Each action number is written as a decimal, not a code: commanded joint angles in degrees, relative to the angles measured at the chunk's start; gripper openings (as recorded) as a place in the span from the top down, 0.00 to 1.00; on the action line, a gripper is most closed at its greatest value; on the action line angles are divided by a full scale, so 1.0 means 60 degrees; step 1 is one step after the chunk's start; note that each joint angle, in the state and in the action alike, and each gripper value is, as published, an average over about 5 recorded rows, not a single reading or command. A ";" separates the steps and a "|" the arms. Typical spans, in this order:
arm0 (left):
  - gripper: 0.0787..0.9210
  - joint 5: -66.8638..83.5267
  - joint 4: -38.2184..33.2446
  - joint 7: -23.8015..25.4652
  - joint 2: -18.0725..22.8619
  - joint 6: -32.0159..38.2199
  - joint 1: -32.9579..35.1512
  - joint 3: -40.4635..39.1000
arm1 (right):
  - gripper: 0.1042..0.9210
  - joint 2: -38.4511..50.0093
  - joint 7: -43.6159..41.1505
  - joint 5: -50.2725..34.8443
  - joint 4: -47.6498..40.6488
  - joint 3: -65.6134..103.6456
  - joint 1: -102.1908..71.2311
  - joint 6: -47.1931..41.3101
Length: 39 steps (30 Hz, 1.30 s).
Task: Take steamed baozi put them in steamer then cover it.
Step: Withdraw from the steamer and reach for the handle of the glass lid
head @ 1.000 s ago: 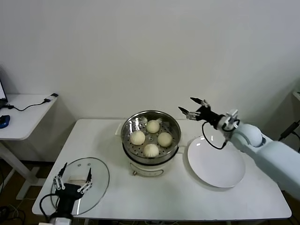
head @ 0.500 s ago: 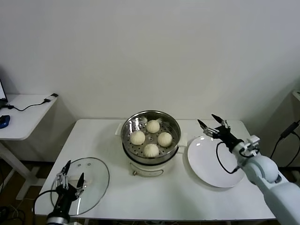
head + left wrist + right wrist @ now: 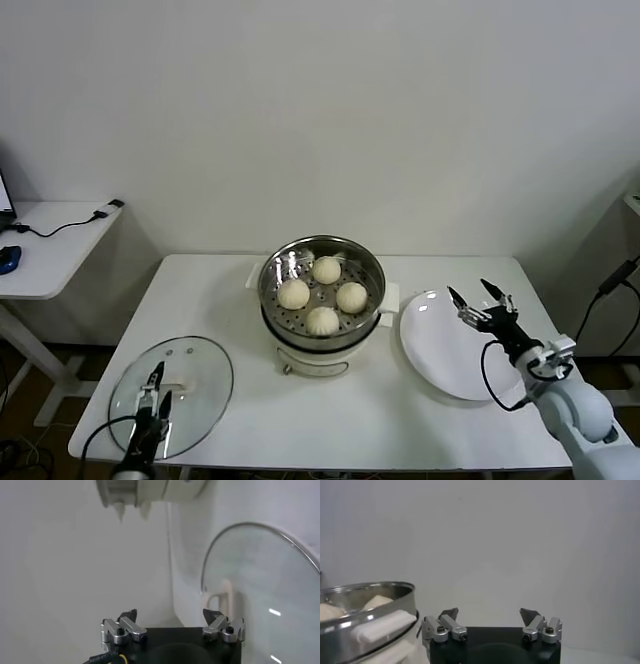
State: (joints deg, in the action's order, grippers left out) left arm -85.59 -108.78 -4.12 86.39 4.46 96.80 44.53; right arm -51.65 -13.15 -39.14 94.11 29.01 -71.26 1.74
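Four buns (image 3: pixel 321 295) sit together inside the steamer (image 3: pixel 275 300), a shiny metal basket with a holed bottom on a white pot base, at the middle of the white table (image 3: pixel 400 410). None of them is near either set of jaws.

The lid (image 3: pixel 195 375), clear glass with a metal rim and a white handle, lies flat on the table at the near left corner, well apart from the steamer. The left gripper (image 3: pixel 153 393) hangs over that lid. Its jaws stand wide and hold nothing. In the left wrist view the left gripper (image 3: pixel 172 622) has the lid's white handle (image 3: pixel 225 597) just beyond its jaws and a little to one side, with the glass spreading out past it; the jaws do not touch the glass.

The right gripper (image 3: pixel 482 302) is over the far right rim of an empty white plate (image 3: pixel 440 350), which lies just beside the steamer. Its jaws are spread wide and empty, and the steamer is off to their left. In the right wrist view the right gripper (image 3: pixel 490 620) points toward the bare wall, with the steamer's metal rim at the side.
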 commanded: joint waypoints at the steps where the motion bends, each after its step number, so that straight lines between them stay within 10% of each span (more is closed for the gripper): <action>1: 0.12 -0.0902 0.1397 -0.0419 -0.0004 -0.0412 -0.0755 0.0007 | 0.12 -0.0497 -0.0045 0.0617 -0.0029 0.0674 -0.0687 0.0093; 25: 0.13 -0.0225 0.3187 -0.1598 -0.0352 -0.0479 -0.2388 -0.0096 | 0.12 -0.1030 -0.0389 0.1138 -0.0116 0.1134 -0.1087 0.0334; 39: 0.57 0.0366 0.3185 -0.1629 -0.0376 -0.0376 -0.2362 -0.0151 | 0.12 -0.1271 -0.0583 0.1420 -0.0286 0.1193 -0.1081 0.0506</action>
State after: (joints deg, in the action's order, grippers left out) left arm -85.52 -90.47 -13.07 84.37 1.95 83.37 43.64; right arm -58.83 -16.34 -31.32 92.65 35.95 -77.60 4.49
